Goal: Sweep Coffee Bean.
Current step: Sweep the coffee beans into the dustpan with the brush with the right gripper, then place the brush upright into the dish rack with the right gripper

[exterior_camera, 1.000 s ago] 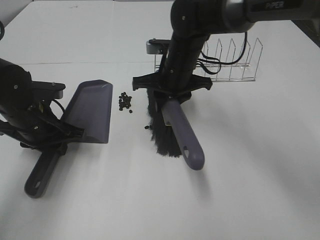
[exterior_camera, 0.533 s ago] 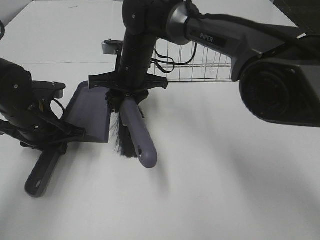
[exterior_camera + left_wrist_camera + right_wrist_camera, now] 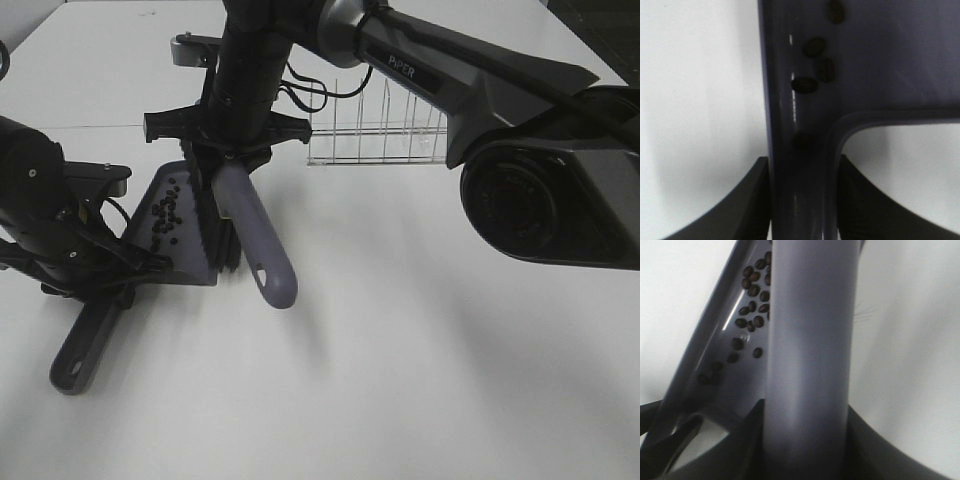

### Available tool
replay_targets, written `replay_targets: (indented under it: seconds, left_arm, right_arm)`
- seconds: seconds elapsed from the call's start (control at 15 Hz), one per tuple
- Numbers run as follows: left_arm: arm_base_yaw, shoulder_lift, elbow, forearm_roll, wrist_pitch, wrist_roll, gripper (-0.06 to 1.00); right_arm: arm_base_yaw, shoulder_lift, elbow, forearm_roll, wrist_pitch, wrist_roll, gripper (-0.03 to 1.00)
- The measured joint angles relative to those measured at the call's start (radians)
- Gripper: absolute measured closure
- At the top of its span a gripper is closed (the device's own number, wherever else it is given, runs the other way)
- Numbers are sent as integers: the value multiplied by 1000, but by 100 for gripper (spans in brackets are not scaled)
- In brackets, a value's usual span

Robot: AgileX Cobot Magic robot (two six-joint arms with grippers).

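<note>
Several coffee beans (image 3: pixel 166 211) lie inside the grey dustpan (image 3: pixel 150 245) on the left of the white table. They also show in the left wrist view (image 3: pixel 815 47) and the right wrist view (image 3: pixel 751 290). My left gripper (image 3: pixel 95 285) is shut on the dustpan's handle (image 3: pixel 800 190). My right gripper (image 3: pixel 228 165) has reached across to the left and is shut on the grey brush (image 3: pixel 255 245), seen close up in the right wrist view (image 3: pixel 810 350). Its black bristles (image 3: pixel 218 235) stand at the dustpan's right edge.
A clear wire rack (image 3: pixel 385 130) stands behind the brush at the back of the table (image 3: pixel 400 380). The right arm's large base (image 3: pixel 540 190) fills the upper right of the exterior view.
My right gripper swept the brush leftward across the table. The beans that lay between brush and dustpan now lie inside the dustpan. The left arm stayed still.
</note>
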Motion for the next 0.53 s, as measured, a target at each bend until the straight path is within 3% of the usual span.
replay_targets:
  seconds: [0.33, 0.47, 0.53]
  left_arm:
    - [0, 0, 0, 1, 2, -2, 59]
    - [0, 0, 0, 2, 2, -2, 59]
    - [0, 0, 0, 2, 2, -2, 59]
  right_arm:
    - [0, -86, 5, -191, 4, -26, 67]
    - [-1, -160, 67, -257, 2, -31, 67]
    - [-5, -210, 168, -309, 3, -35, 67]
